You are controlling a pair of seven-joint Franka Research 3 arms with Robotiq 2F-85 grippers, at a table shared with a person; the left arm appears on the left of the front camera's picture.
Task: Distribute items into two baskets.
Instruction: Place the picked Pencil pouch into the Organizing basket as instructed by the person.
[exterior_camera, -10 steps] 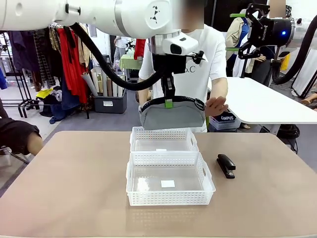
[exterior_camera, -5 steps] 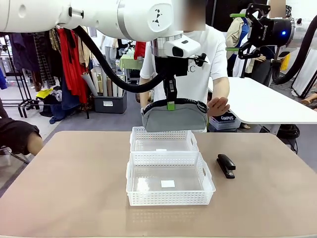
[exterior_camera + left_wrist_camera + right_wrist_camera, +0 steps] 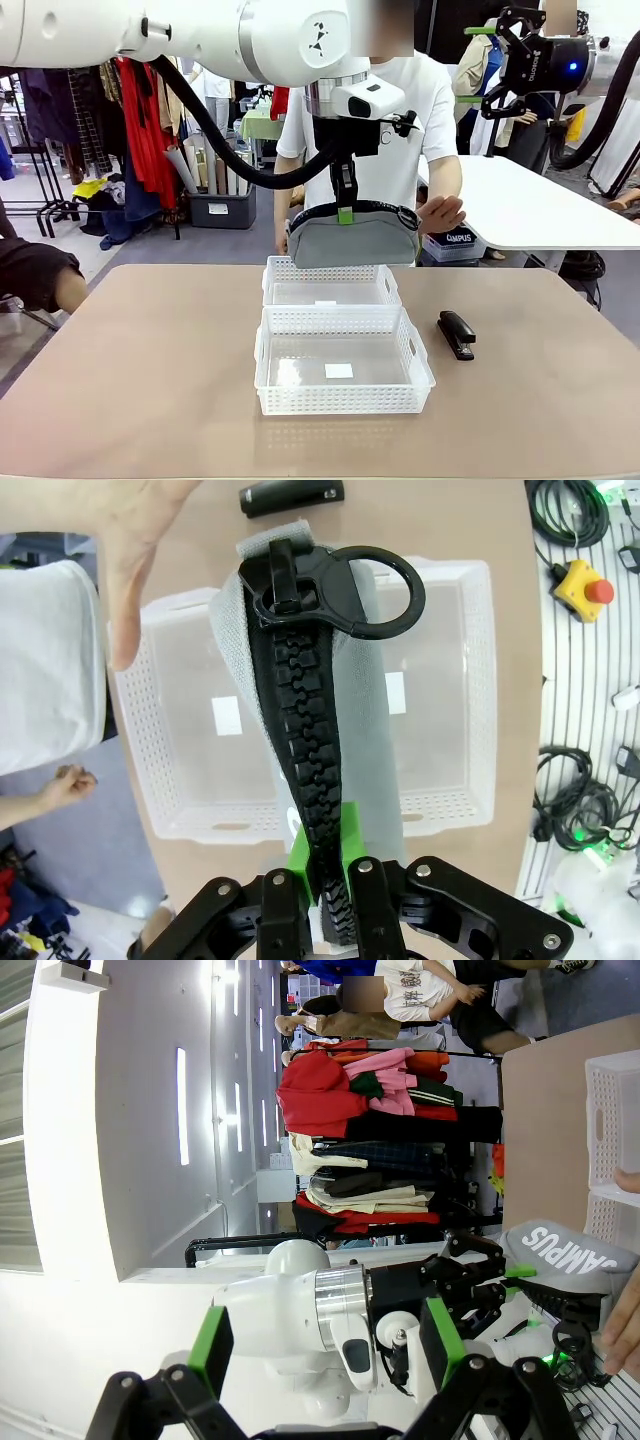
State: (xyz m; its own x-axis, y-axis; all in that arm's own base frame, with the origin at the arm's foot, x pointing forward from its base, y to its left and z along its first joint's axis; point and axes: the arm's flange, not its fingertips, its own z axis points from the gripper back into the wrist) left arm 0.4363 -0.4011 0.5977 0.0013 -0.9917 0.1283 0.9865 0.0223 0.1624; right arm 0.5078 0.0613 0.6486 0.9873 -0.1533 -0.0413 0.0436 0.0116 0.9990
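The grey pouch [image 3: 350,243] hangs level above the far, smaller basket [image 3: 330,284], with my left gripper [image 3: 343,211] shut on its black zipper strip. In the left wrist view the pouch [image 3: 262,670] dangles from my left gripper [image 3: 325,858] over both baskets, the far basket [image 3: 135,730] and the near, larger basket [image 3: 480,680]. That larger basket [image 3: 343,362] holds nothing. On the table to its right lies the black stapler [image 3: 456,333], also the stapler [image 3: 290,494]. Raised at the upper right, my right gripper [image 3: 499,66] stands open; its pads [image 3: 211,1345] are spread wide.
A person stands behind the table with an open hand [image 3: 439,213] near the pouch's right end, the same hand [image 3: 140,550] in the left wrist view. A white table [image 3: 530,205] stands at the back right. Bare tabletop [image 3: 150,360] lies left of the baskets.
My left gripper has held the pouch nearly still over the far basket. The right arm, the baskets and the stapler have not moved.
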